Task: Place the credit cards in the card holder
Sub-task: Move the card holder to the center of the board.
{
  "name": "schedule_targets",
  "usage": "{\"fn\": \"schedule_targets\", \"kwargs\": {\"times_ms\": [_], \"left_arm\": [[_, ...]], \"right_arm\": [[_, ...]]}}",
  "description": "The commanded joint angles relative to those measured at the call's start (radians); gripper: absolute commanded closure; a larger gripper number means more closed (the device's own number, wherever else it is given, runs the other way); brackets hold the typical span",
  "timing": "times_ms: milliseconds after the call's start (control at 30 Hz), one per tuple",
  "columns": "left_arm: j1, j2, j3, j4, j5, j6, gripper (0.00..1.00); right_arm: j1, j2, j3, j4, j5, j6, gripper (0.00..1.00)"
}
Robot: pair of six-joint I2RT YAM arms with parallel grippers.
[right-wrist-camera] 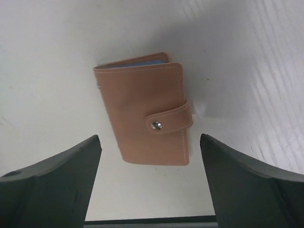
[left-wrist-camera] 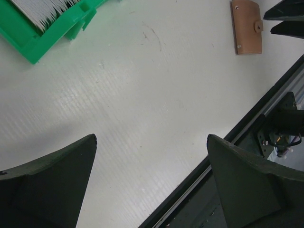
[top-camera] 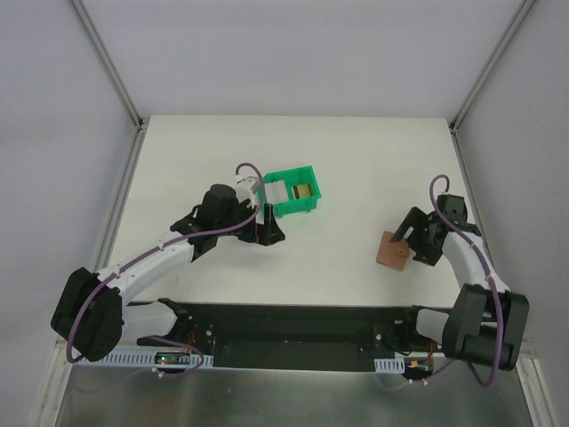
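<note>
Top view: cards [top-camera: 298, 190] lie in the green bin [top-camera: 298, 210]; closed wallet [top-camera: 391, 250] sits well to its right.
Left wrist: left gripper [left-wrist-camera: 152, 142] spread wide, empty, over the table [left-wrist-camera: 142, 85].
Right wrist: right gripper [right-wrist-camera: 149, 140] open, wallet between its fingers, untouched.

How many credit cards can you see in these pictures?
3, two inside the green bin: a pale card on its left and a gold card on its right, and a blue card showing at the top edge of the wallet. More may be hidden underneath.

left gripper [left-wrist-camera: 151, 138] spread wide, green bin [left-wrist-camera: 27, 46], card holder [left-wrist-camera: 246, 26]
</note>
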Motion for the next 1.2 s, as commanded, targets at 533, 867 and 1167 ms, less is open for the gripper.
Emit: {"fn": "schedule_targets", "kwargs": {"times_ms": [533,867,1167], "left_arm": [[-0.035,0.039,0.020,0.033,-0.005,-0.002,0.01],[-0.092,0.121,0.049,0.070,-0.025,-0.052,0.02],[-0.100,0.079,0.029,0.073,-0.040,-0.045,0.02]], "right_arm": [[0.038,0.329,-0.055,0.248,-0.304,-0.030,0.86],[0.167,0.220,-0.111,0.357,-0.327,0.084,0.79],[0.167,0.380,0.233,0.248,-0.206,-0.040,0.45]]}}
